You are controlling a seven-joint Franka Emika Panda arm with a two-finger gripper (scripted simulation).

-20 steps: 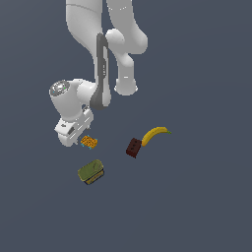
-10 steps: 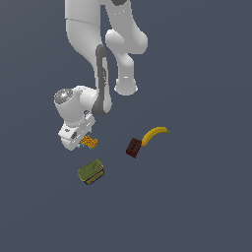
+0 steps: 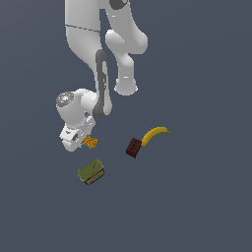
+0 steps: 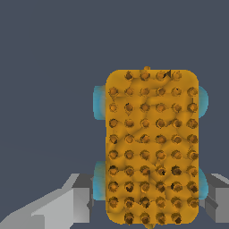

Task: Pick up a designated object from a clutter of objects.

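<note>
The designated object, a small flat orange studded piece (image 3: 90, 142) with cyan bits at its edges, lies on the floor just beside my gripper (image 3: 82, 141) in the exterior view. In the wrist view the orange piece (image 4: 152, 147) fills the middle, and my gripper (image 4: 150, 199) straddles its near end with one grey finger (image 4: 76, 199) on each side. The jaws stand open, close to the cyan bits, not visibly pressing. The rest of the clutter is an olive-green can (image 3: 91, 172), a dark red-brown block (image 3: 133, 147) and a yellow banana (image 3: 155, 134).
The can lies just in front of the gripper in the exterior view. The block and banana lie to the exterior view's right, touching each other. The white arm's links (image 3: 101, 88) rise behind the gripper. The floor is plain dark grey.
The wrist and gripper have sunk lower toward the orange piece. The can, block and banana have not moved.
</note>
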